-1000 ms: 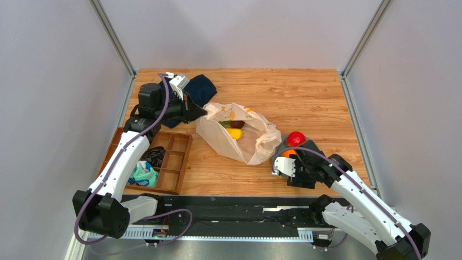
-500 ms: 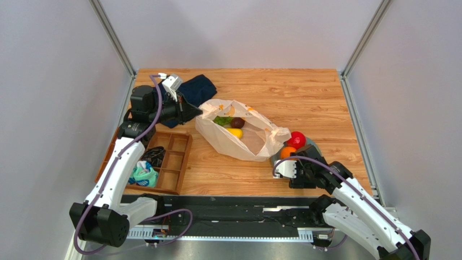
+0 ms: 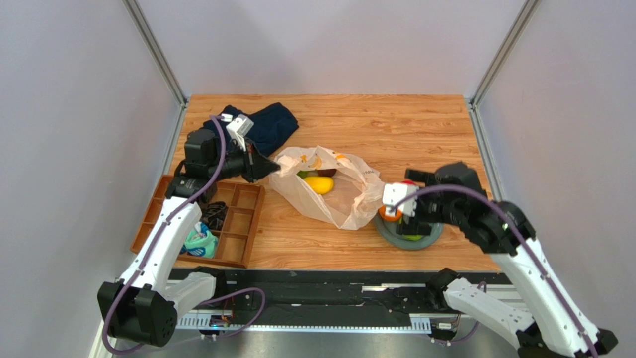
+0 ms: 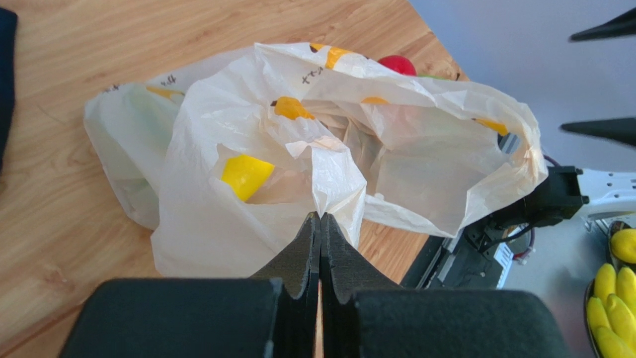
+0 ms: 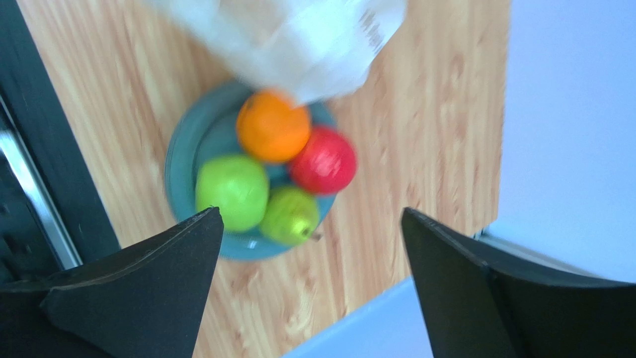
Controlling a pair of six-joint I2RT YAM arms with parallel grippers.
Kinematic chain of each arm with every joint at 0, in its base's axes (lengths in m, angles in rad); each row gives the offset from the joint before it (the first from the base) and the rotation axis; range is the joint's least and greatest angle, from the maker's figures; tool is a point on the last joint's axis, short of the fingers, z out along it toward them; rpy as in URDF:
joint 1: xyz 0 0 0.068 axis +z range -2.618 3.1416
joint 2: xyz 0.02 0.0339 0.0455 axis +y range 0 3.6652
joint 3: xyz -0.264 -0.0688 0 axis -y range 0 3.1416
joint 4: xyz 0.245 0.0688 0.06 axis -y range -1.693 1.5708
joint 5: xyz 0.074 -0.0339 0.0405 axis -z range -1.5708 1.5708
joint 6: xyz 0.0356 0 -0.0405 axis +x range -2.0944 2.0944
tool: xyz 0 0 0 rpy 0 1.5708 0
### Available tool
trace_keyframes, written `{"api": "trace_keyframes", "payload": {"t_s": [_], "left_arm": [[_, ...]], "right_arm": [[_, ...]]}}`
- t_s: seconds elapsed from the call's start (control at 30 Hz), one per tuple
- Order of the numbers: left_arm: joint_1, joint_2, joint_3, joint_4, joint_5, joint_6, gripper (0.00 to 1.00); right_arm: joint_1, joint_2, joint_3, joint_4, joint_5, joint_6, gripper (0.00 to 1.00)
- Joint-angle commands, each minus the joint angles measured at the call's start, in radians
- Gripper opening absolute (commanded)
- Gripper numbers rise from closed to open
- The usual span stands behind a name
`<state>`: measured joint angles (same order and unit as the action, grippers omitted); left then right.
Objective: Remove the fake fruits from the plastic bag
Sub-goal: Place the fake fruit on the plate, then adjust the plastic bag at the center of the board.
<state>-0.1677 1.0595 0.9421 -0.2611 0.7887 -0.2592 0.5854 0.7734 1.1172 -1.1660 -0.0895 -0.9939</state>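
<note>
So the left hand (image 4: 319, 224) is clamped tight, pinching a fold of the plastic bag (image 4: 224, 231) right at its rim. The bag lies crumpled in the middle of the wooden counter (image 3: 418, 134), mouth gaping, with a yellow fruit (image 4: 246, 175) showing inside.

Writing-wise there's not much. The bag has yellow-orange printed blobs and a few tiny dark characters near the top edge, too small for me to read. No brand that I can make out.

The right hand (image 5: 311, 216) hangs over a teal plate (image 5: 183, 149) with its fingers spread wide, gripping nothing. The plate holds an orange (image 5: 273, 127), a red apple (image 5: 323, 161), a green apple and a green pear (image 5: 232, 192), all bunched together and touching. A corner of the bag droops over the orange.

At the far left lies a navy cloth (image 3: 269, 123), and a wooden divider tray (image 3: 242, 216) sits at the near left.
</note>
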Motion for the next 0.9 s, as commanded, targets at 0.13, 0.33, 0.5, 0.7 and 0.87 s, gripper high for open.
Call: {"api": "trace_keyframes", "payload": {"t_s": [0.13,0.33,0.5,0.7,0.87], "left_arm": [[0.008,-0.066,-0.094,0.022,0.029,-0.055,0.00],[0.011,-0.101,-0.118,-0.076,0.024,-0.054,0.00],[0.028,-0.159,-0.105,-0.242,0.050,0.050,0.00],[0.053,-0.138,-0.112,-0.234,0.041,0.060,0.00],[0.053,-0.113,-0.146,-0.236,0.029,-0.003,0.00]], "right_arm": [[0.057,0.441,0.460,0.230,-0.357,0.443,0.72],[0.201,0.610,0.386,0.307,-0.332,0.423,0.54],[0.208,0.710,0.252,0.393,-0.196,0.448,0.44],[0.313,0.750,0.156,0.344,-0.351,0.409,0.52],[0.327,0.717,0.090,0.427,-0.345,0.462,0.59]]}}
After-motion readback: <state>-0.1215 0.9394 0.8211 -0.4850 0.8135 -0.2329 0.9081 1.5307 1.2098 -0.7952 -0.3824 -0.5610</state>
